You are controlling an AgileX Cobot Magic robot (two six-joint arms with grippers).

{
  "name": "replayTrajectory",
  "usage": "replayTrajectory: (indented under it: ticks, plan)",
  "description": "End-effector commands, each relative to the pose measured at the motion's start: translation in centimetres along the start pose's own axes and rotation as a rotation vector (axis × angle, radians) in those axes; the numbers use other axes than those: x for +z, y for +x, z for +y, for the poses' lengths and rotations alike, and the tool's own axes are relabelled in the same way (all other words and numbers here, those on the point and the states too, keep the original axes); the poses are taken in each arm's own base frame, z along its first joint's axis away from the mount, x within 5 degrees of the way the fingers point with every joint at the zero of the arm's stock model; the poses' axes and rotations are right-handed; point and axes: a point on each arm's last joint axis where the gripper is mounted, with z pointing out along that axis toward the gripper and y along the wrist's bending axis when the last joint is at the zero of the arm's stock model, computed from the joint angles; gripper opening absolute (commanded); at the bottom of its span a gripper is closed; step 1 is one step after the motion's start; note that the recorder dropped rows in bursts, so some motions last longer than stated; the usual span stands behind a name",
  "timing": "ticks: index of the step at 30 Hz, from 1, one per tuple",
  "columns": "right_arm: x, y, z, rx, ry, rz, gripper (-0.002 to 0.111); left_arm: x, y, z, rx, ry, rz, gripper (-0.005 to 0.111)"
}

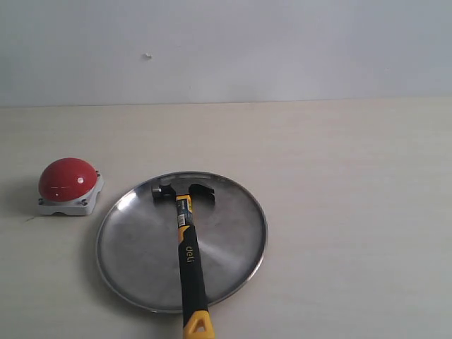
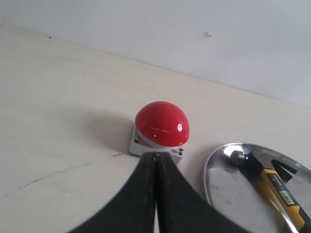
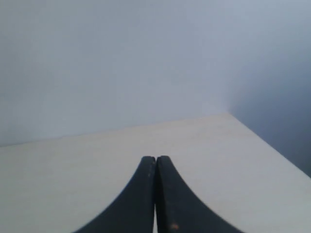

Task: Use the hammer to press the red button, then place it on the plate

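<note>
The hammer [image 1: 186,240] lies on the shiny steel plate [image 1: 127,247], its steel head toward the far rim and its black-and-yellow handle running over the near rim. The red button [image 1: 66,178] on its light-grey base stands to the left of the plate. Neither arm shows in the exterior view. In the left wrist view my left gripper [image 2: 156,154] is shut and empty, its tips well short of the red button [image 2: 162,124]; the plate [image 2: 228,187] and the hammer [image 2: 272,183] show to one side. My right gripper [image 3: 156,158] is shut on nothing above bare table.
The pale wooden table [image 1: 339,162] runs back to a plain white wall [image 1: 226,49]. In the right wrist view a table corner [image 3: 228,115] and its side edge show beyond the gripper.
</note>
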Motion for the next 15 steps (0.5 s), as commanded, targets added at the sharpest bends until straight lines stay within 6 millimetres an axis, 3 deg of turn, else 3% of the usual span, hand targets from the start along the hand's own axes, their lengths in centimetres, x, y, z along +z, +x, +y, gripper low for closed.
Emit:
replayTrajectory:
  ticks: [1,10,15]
  plan:
    - [-1.3,1.0,-0.2,-0.012,0.023,-0.081,0.0,-0.1,-0.1,-0.1,0.0,0.009,-0.009,0.0]
    - [0.0,6.5,-0.4,-0.015,0.026,0.063,0.0,-0.1,-0.1,-0.1,0.0,0.009,-0.009,0.0]
    - [0.0,6.7,-0.3,0.024,0.012,0.074,0.0,-0.1,-0.1,-0.1,0.0,0.009,-0.009,0.0]
